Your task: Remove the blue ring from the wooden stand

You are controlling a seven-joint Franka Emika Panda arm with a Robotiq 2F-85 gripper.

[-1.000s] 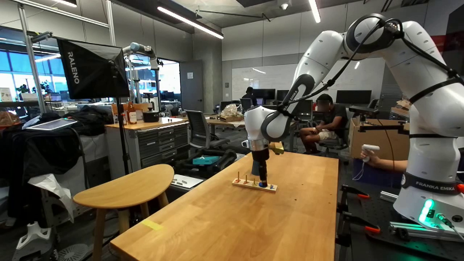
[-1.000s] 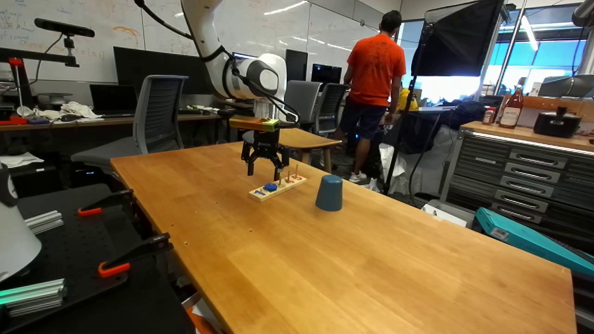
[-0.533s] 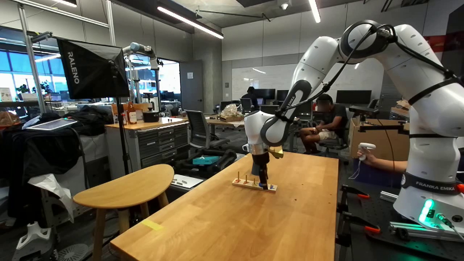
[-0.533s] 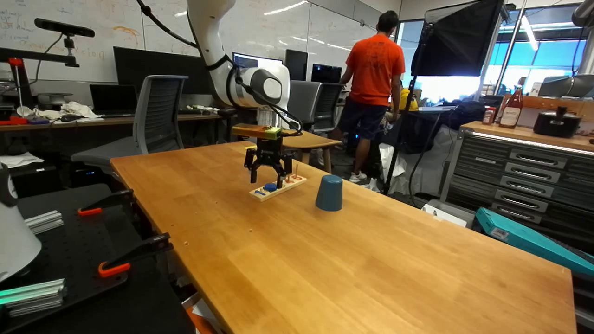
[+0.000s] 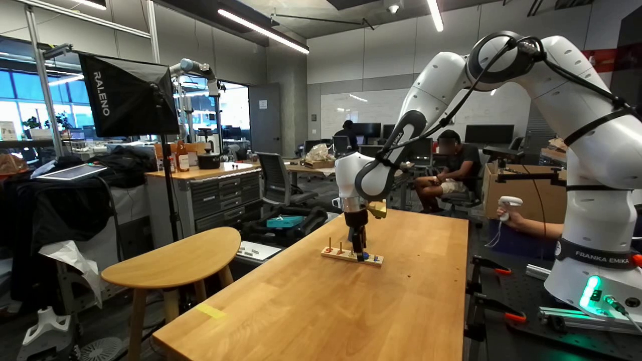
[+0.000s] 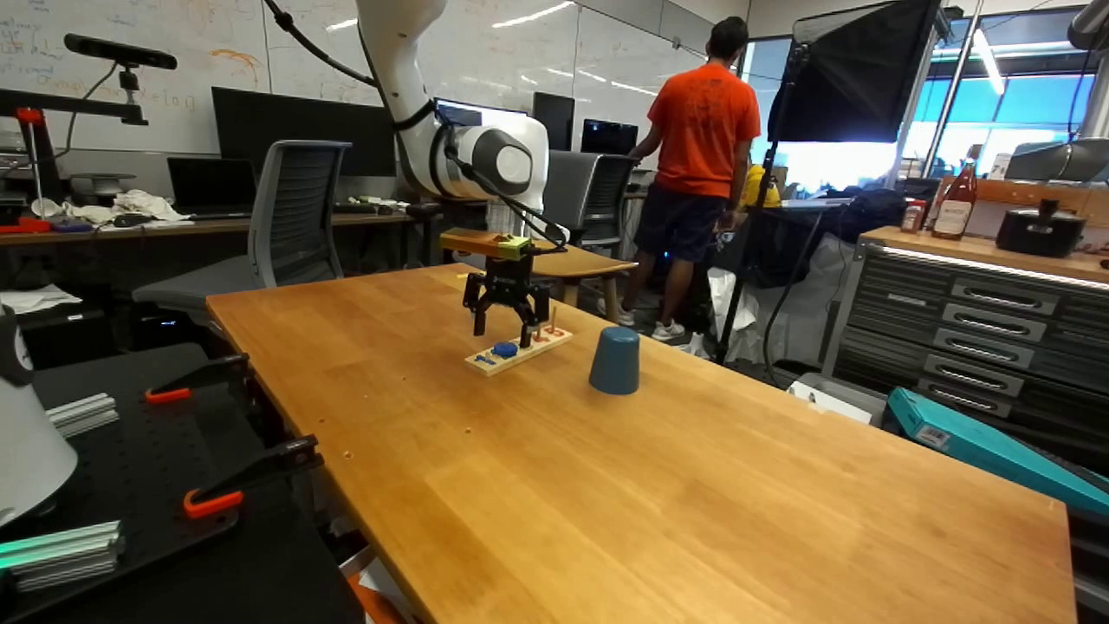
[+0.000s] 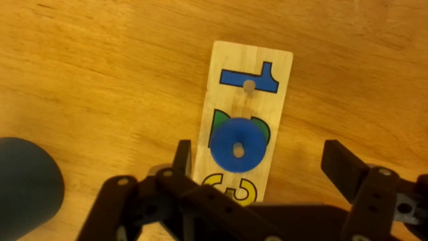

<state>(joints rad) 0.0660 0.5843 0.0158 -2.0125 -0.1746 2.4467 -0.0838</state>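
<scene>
With gripper wide apart, seemingly just above the blue ring around a peg of the wooden stand.

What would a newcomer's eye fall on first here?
Probably the bright blue ring, on a peg of the wooden stand near the wrist view's centre. Next might come the white Franka arm, arched across the right half of an exterior view, and an orange-shirted person standing beyond the table in an exterior view.

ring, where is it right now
In the wrist view, just right of centre: the ring sits around a peg of the stand, between the blue 1 and the partly hidden yellow 3.
</scene>
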